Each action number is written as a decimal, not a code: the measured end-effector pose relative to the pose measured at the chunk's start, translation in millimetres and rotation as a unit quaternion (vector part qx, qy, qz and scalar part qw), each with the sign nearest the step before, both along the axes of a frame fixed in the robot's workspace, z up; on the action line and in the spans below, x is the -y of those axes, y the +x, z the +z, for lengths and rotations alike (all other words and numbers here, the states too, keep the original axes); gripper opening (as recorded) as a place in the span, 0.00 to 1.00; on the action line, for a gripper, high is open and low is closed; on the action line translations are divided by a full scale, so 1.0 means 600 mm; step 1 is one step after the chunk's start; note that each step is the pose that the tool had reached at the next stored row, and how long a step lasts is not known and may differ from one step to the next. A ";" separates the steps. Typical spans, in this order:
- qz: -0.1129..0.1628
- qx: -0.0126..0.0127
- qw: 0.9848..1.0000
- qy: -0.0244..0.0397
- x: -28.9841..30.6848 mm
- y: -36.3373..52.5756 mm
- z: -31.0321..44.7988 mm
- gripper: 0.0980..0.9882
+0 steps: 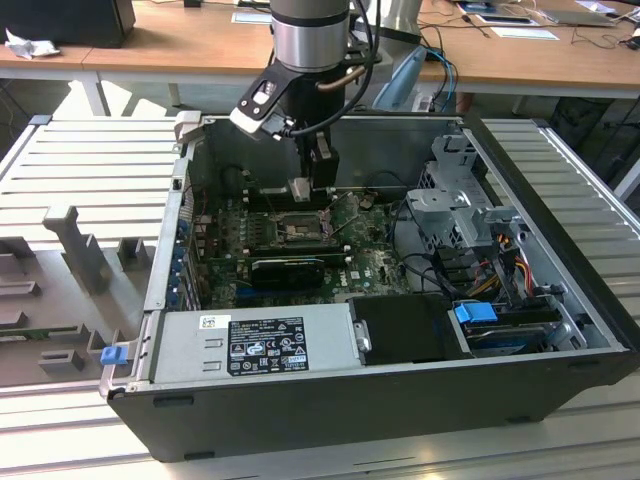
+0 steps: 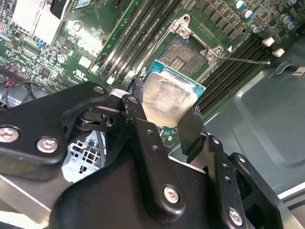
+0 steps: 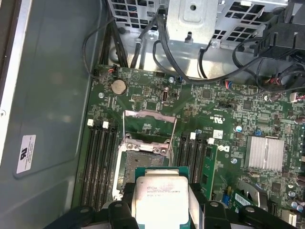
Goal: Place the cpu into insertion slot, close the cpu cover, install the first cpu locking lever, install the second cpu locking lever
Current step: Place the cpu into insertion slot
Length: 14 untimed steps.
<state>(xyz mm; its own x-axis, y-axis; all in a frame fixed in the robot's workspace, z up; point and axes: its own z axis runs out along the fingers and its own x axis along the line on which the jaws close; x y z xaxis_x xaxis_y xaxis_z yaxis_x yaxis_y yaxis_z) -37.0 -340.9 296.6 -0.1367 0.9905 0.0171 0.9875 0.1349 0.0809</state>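
The arm drops straight down into the open computer case (image 1: 400, 400), wrist vertical over the motherboard (image 3: 224, 109). The insertion slot (image 3: 138, 164) lies bare, its cpu cover (image 3: 151, 113) flipped up behind it. The gripper (image 1: 305, 190) is clamped on the cpu (image 2: 167, 98), a finger (image 2: 190, 126) on each of two opposite edges, holding it above the slot and apart from it. The chip looks light, thin and stiff. Its metal face is probably slick and its underside delicate, so the edges are the sound place to hold it, and only gently.
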 end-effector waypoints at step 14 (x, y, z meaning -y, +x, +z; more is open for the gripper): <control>-0.005 0.000 1.000 0.000 -0.0001 0.000 -0.008 0.48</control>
